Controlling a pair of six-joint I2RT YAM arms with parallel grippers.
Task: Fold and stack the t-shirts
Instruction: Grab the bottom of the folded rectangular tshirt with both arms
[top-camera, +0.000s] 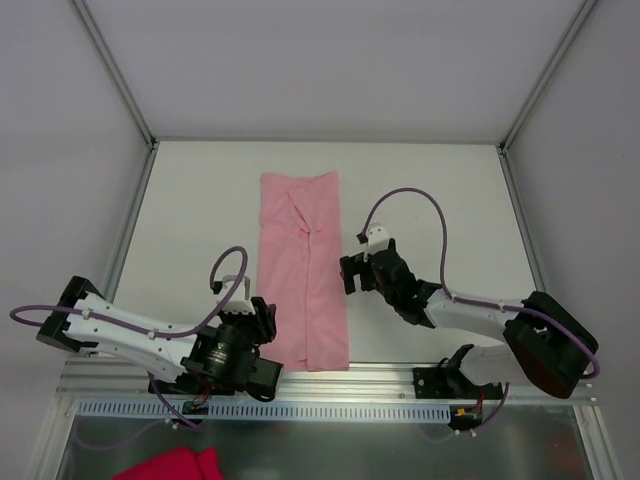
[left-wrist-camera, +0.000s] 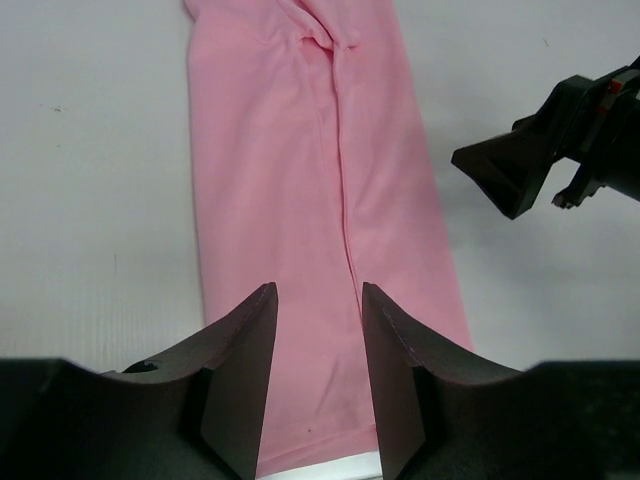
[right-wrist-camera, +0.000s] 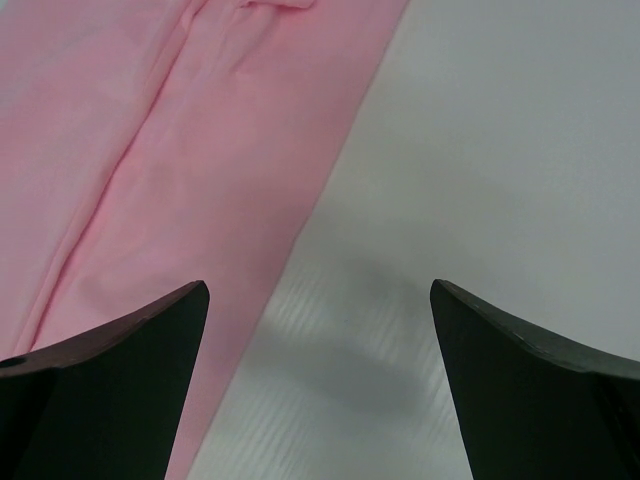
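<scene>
A pale pink t-shirt (top-camera: 300, 270) lies flat on the white table, folded lengthwise into a long strip running from far to near. My left gripper (top-camera: 266, 318) sits at the strip's near left corner. In the left wrist view its jaws (left-wrist-camera: 320, 292) stand a little apart above the t-shirt (left-wrist-camera: 290, 170) near the hem, with flat fabric showing between them and nothing pinched. My right gripper (top-camera: 349, 273) is just off the strip's right edge at mid-length. Its jaws (right-wrist-camera: 318, 287) are wide open over bare table, and the t-shirt (right-wrist-camera: 150, 130) lies to their left.
A deep magenta cloth (top-camera: 170, 465) lies below the table's near edge at the bottom left. A metal rail (top-camera: 330, 385) runs along the near edge by the arm bases. White walls enclose the table. The right gripper (left-wrist-camera: 530, 170) shows in the left wrist view.
</scene>
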